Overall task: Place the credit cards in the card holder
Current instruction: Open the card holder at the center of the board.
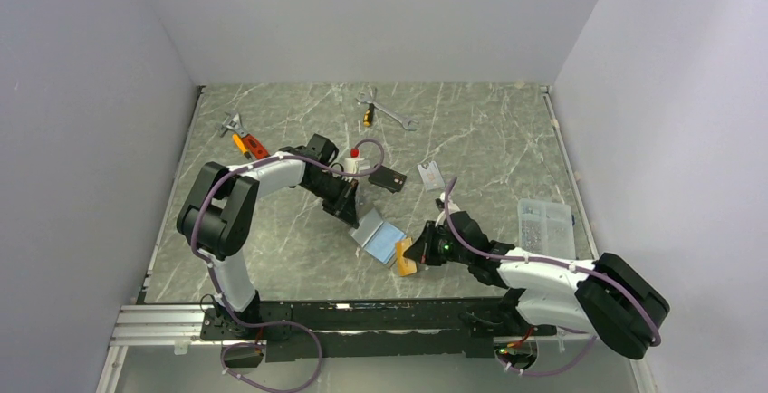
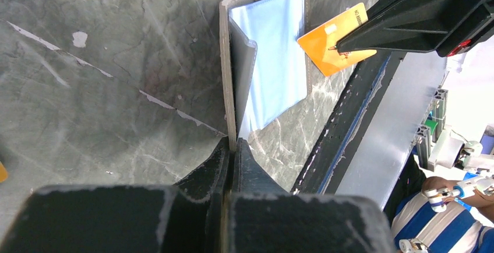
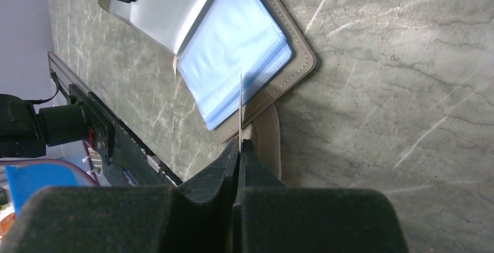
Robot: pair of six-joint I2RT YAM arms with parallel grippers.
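- Locate the card holder near the middle of the table. It lies open with its light blue pockets facing up.
- Note that the left gripper is pressed together on the far-left cover of the card holder and holds that cover tilted up off the table.
- Note that the right gripper pinches the orange card (seen edge-on in the right wrist view) just beside the near-right edge of the card holder. You cannot tell whether the card touches it.
- Check the black card and the silver-grey card. Both lie flat on the table beyond the card holder, apart from each other.
- Observe the clear box at the right and a wrench at the far side.
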